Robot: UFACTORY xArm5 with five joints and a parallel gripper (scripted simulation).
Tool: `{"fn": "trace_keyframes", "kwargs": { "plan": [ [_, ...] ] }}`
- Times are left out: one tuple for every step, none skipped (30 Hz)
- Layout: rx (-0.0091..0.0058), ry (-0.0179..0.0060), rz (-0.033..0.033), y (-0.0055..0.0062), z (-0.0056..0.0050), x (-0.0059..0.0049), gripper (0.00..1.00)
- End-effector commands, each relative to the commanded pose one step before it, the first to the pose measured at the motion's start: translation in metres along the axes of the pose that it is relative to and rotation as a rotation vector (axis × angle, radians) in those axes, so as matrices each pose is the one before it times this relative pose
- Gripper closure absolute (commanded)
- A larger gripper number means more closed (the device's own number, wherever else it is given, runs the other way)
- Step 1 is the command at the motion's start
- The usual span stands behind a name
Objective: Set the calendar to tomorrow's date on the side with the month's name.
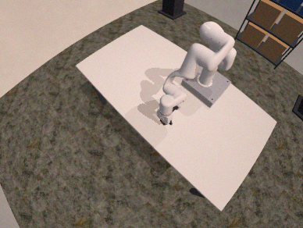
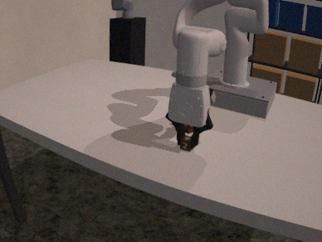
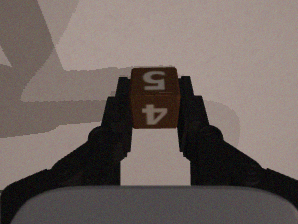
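While poised low over the large white table [image 1: 117,58] [image 2: 62,99] [image 3: 240,45], near mid-frame from above, clenched in the black two-finger gripper [image 1: 166,122] [image 2: 187,140] [image 3: 154,93]: brown digit cube [image 1: 163,122] [image 2: 186,144] [image 3: 155,95]. Probably reorienting; next, check facing before lowering. Tray not identifiable. Legible: inverted 5 and 4 in wrist view, 2 in exterior; no readable brand.

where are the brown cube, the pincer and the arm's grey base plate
brown cube [image 2: 186,144] [image 3: 154,98]: exterior, its side marked 2; wrist, its numbered faces
pincer [image 2: 187,142] [image 3: 154,93]: exterior and wrist, between its fingertips
grey base plate [image 1: 211,105] [image 2: 265,112]: top and exterior, its corner
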State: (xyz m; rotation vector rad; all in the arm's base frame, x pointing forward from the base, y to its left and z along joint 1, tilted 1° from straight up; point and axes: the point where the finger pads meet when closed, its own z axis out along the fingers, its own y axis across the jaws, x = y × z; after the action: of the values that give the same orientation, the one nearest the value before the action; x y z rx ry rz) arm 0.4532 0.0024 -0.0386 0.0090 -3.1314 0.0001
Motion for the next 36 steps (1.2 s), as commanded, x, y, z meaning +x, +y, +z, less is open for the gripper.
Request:
{"fn": "trace_keyframes", "kwargs": {
  "plan": [
    [-0.00002,-0.00355,-0.00002,0.00001,-0.00119,-0.00141,0.73],
    [0.00000,0.00000,0.00000,0.00000,0.00000,0.00000,0.73],
    [0.00000,0.00000,0.00000,0.00000,0.00000,0.00000,0.73],
    [0.00000,0.00000,0.00000,0.00000,0.00000,0.00000,0.73],
    [0.00000,0.00000,0.00000,0.00000,0.00000,0.00000,0.73],
    [0.00000,0.00000,0.00000,0.00000,0.00000,0.00000,0.73],
    [0.00000,0.00000,0.00000,0.00000,0.00000,0.00000,0.73],
    [0.00000,0.00000,0.00000,0.00000,0.00000,0.00000,0.73],
    [0.00000,0.00000,0.00000,0.00000,0.00000,0.00000,0.73],
    [0.00000,0.00000,0.00000,0.00000,0.00000,0.00000,0.73],
    [0.00000,0.00000,0.00000,0.00000,0.00000,0.00000,0.73],
    [0.00000,0.00000,0.00000,0.00000,0.00000,0.00000,0.73],
    [0.00000,0.00000,0.00000,0.00000,0.00000,0.00000,0.73],
    [0.00000,0.00000,0.00000,0.00000,0.00000,0.00000,0.73],
    [0.00000,0.00000,0.00000,0.00000,0.00000,0.00000,0.73],
    [0.00000,0.00000,0.00000,0.00000,0.00000,0.00000,0.73],
    [0.00000,0.00000,0.00000,0.00000,0.00000,0.00000,0.73],
    [0.00000,0.00000,0.00000,0.00000,0.00000,0.00000,0.73],
    [0.00000,0.00000,0.00000,0.00000,0.00000,0.00000,0.73],
    [0.00000,0.00000,0.00000,0.00000,0.00000,0.00000,0.73],
    [0.00000,0.00000,0.00000,0.00000,0.00000,0.00000,0.73],
    [0.00000,0.00000,0.00000,0.00000,0.00000,0.00000,0.73],
    [0.00000,0.00000,0.00000,0.00000,0.00000,0.00000,0.73],
    [0.00000,0.00000,0.00000,0.00000,0.00000,0.00000,0.73],
    [0.00000,0.00000,0.00000,0.00000,0.00000,0.00000,0.73],
    [0.00000,0.00000,0.00000,0.00000,0.00000,0.00000,0.73],
    [0.00000,0.00000,0.00000,0.00000,0.00000,0.00000,0.73],
    [0.00000,0.00000,0.00000,0.00000,0.00000,0.00000,0.73],
    [0.00000,0.00000,0.00000,0.00000,0.00000,0.00000,0.69],
    [0.00000,0.00000,0.00000,0.00000,0.00000,0.00000,0.69],
    [0.00000,0.00000,0.00000,0.00000,0.00000,0.00000,0.69],
    [0.00000,0.00000,0.00000,0.00000,0.00000,0.00000,0.69],
    [0.00000,0.00000,0.00000,0.00000,0.00000,0.00000,0.69],
    [0.00000,0.00000,0.00000,0.00000,0.00000,0.00000,0.65],
    [0.00000,0.00000,0.00000,0.00000,0.00000,0.00000,0.65],
    [0.00000,0.00000,0.00000,0.00000,0.00000,0.00000,0.65]
  ]
}}
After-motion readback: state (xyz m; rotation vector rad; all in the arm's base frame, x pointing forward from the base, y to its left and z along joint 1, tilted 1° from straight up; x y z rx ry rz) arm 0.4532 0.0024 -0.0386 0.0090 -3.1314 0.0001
